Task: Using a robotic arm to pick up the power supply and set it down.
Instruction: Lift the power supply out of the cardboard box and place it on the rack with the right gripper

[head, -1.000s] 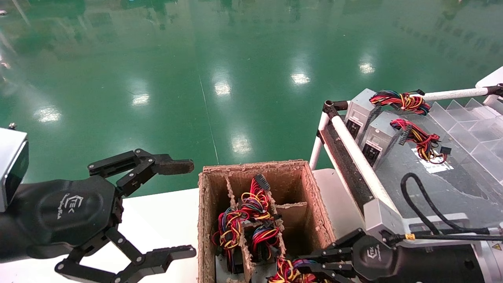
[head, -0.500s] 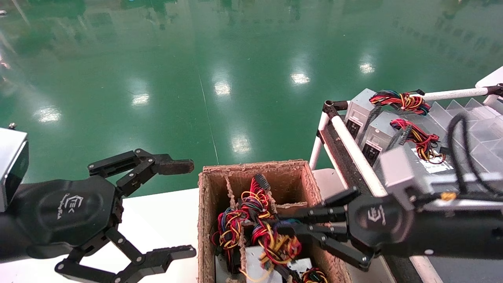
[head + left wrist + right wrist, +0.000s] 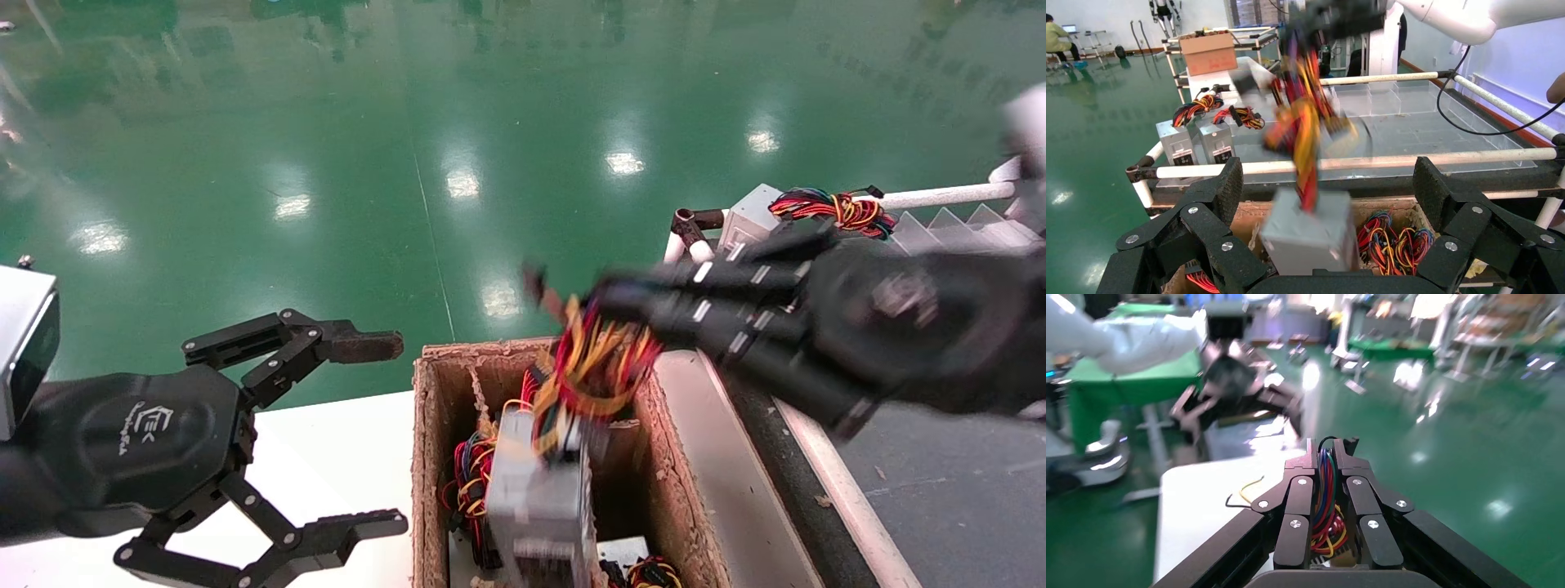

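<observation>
Right now the power supply hangs by its wire bundle just above the near part of the cardboard box, box body dangling low, tilted. Right end effector is clamped narrow on the wires only, per right wrist view. Judgement: metal case is heavy & stiff, wires soft, so it'll likely swing and could slip; a hold on the case sides would be firmer. Obstacles: box walls and dividers, more wire bundles inside that could snag. Further right, the rack rail, w/ two more supplies on the far rack. Left end effector parked wide open over the white worktop, left of box.
</observation>
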